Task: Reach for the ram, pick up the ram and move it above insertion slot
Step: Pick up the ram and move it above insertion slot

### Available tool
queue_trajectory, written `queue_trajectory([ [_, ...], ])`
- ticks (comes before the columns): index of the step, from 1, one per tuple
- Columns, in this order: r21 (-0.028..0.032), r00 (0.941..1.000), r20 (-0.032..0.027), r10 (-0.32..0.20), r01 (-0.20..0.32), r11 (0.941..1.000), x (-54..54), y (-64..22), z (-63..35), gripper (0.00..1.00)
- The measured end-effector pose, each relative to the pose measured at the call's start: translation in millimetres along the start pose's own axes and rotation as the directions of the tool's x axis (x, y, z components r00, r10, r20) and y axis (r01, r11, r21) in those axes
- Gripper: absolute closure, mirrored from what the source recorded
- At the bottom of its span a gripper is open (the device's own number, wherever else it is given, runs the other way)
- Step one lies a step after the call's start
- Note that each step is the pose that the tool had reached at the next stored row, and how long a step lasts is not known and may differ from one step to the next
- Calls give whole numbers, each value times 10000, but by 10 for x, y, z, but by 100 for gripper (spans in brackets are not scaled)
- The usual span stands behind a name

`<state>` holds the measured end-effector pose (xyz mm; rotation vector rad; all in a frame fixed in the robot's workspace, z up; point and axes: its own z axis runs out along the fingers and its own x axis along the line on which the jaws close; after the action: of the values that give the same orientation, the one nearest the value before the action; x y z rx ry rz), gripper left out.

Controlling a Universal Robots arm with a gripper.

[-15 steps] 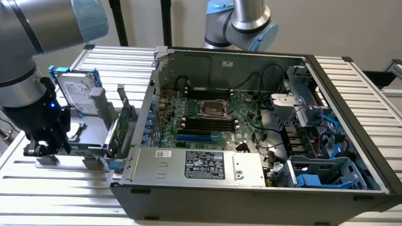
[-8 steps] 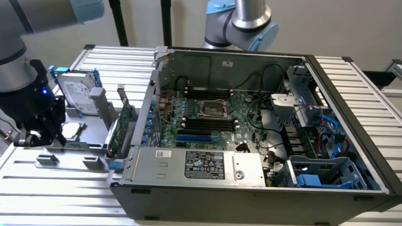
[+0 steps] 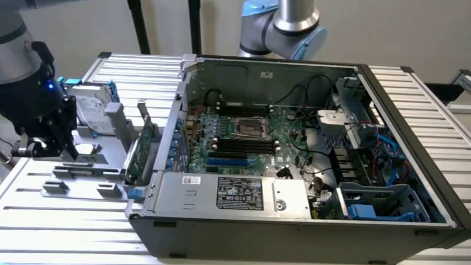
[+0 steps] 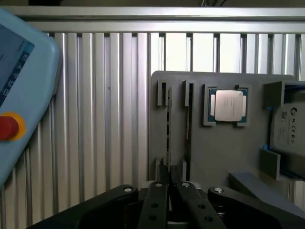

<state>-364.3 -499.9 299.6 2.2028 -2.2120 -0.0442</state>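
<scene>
The ram is held on edge in my gripper above the grey holder plate, a thin green strip running toward my fingers. My gripper sits at its near end, with the black fingers drawn close together on either side of the stick. In the exterior view my gripper hangs low over the holder at the left, beside the open computer case. The black memory slots lie on the motherboard inside the case.
A wider green expansion card stands between the holder and the case wall. A hard drive and a processor rest on the holder. A teach pendant with a red button lies on the ribbed table. A second arm rises behind the case.
</scene>
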Motion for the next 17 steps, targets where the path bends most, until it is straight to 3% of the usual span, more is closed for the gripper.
queue_trajectory([
  [14,-24,9998,92,-189,189,9998,-6,-355,-649,87],
  [17,-32,9997,140,-216,217,9998,-7,-466,-780,87],
])
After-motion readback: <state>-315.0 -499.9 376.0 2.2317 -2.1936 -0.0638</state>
